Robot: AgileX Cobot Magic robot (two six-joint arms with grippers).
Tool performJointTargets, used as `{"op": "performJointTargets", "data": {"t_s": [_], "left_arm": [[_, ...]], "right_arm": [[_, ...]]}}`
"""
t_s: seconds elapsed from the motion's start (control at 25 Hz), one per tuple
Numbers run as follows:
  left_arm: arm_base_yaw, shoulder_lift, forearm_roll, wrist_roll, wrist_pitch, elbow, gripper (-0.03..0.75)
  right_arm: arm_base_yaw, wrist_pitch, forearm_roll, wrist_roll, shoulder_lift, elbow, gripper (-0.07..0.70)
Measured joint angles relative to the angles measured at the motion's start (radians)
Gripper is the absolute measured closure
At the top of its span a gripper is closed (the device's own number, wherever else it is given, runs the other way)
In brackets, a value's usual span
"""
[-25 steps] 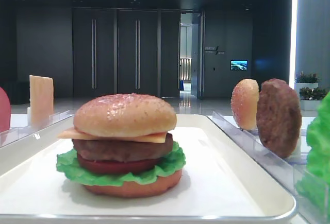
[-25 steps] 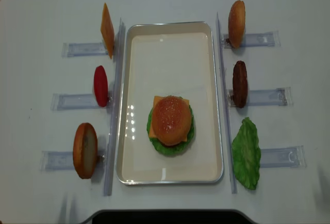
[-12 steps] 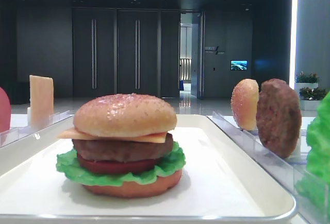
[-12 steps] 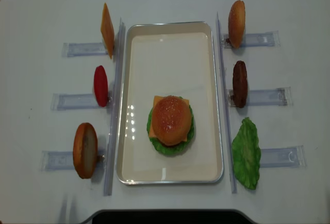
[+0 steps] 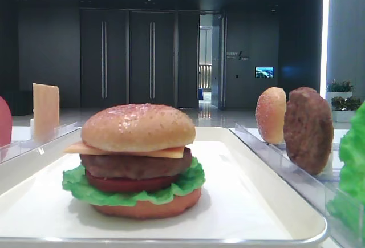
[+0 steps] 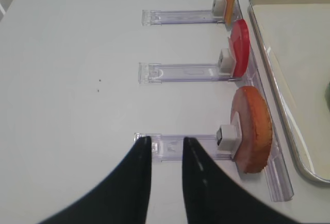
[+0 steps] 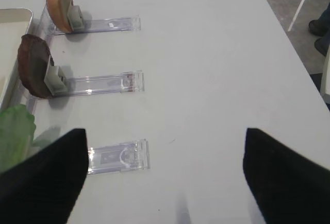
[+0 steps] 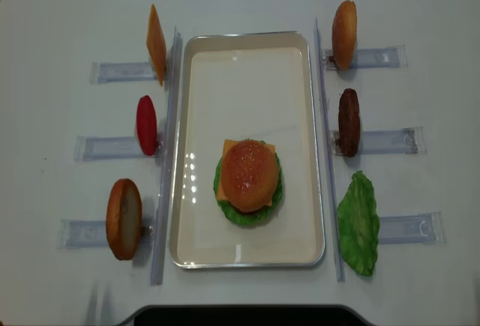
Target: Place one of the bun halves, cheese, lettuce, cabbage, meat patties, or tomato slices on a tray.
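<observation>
A white tray lies in the middle of the white counter. On its near half stands a finished burger: a flat bottom bun, then the lettuce, a tomato slice, a meat patty, the cheese, and on top a domed bun half.

Other pieces stand upright in clear racks on both sides of the tray. On the left, from far to near, there are a spare cheese slice, a red tomato disc and a brown bun piece. On the right, from far to near, there are a second bun top, a spare dark patty and a loose green leaf, which lies just beside the right rim of the tray.

The left claw hovers over the counter on the left side, short of the nearest rack. Its two dark fingers are close together with only a narrow gap, and they hold nothing. The right claw hovers over the counter on the right side, near the rack of the green leaf. Its fingers are spread wide apart and nothing is between them.
</observation>
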Motion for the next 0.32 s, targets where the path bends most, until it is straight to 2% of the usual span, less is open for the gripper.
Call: {"op": "performJointTargets", "data": {"t_s": [0.32], "left_arm": [[0.0, 0.0, 0.0, 0.0, 0.0, 0.0, 0.558]], "right_arm": [[0.0, 0.0, 0.0, 0.0, 0.0, 0.0, 0.051]]}}
